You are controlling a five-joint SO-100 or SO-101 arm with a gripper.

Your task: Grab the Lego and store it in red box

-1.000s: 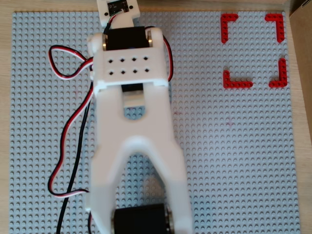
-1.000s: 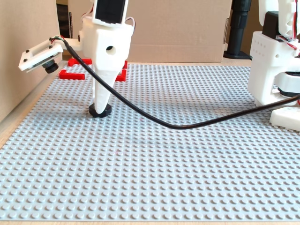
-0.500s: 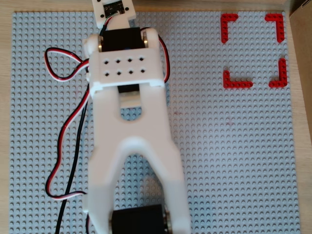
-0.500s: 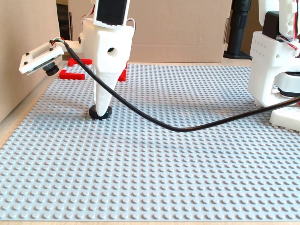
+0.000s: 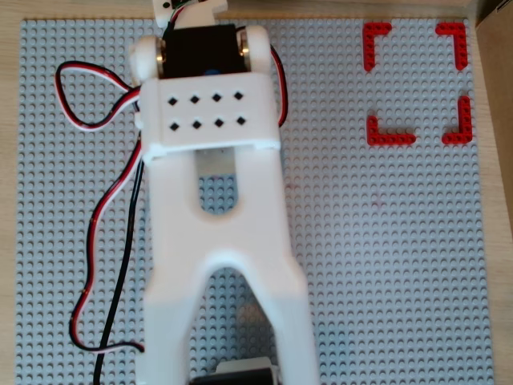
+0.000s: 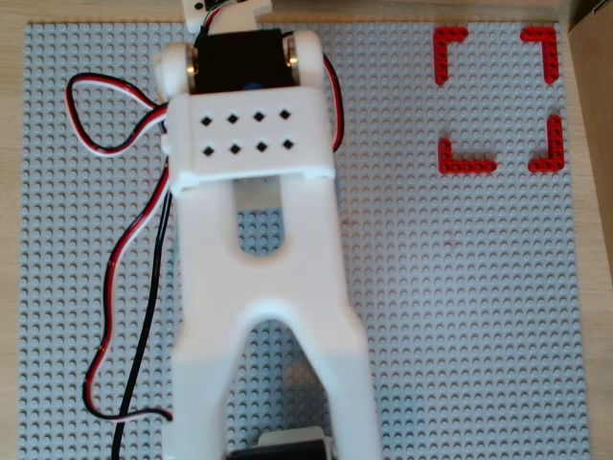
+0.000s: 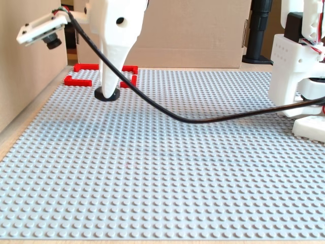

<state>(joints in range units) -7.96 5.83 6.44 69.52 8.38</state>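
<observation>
In the fixed view my gripper (image 7: 107, 91) points straight down and is shut on the Lego (image 7: 107, 95), a small glossy black hexagonal piece at its tip. The piece seems to hang just above the grey baseplate (image 7: 203, 168). The red box (image 7: 78, 81), four flat red corner pieces, lies just behind and to the left of it. In both overhead views the red box (image 5: 378, 36) (image 6: 452, 43) sits at the plate's top right. There the white arm (image 5: 216, 200) (image 6: 259, 240) runs down the plate just left of centre, and the fingertips and the Lego are hidden.
Cardboard walls stand at the left (image 7: 25, 76) and back (image 7: 193, 35) of the fixed view. The arm's base (image 7: 297, 71) stands at the right, and a black cable (image 7: 203, 120) sags low over the plate. Loose wires (image 5: 96, 216) loop left of the arm.
</observation>
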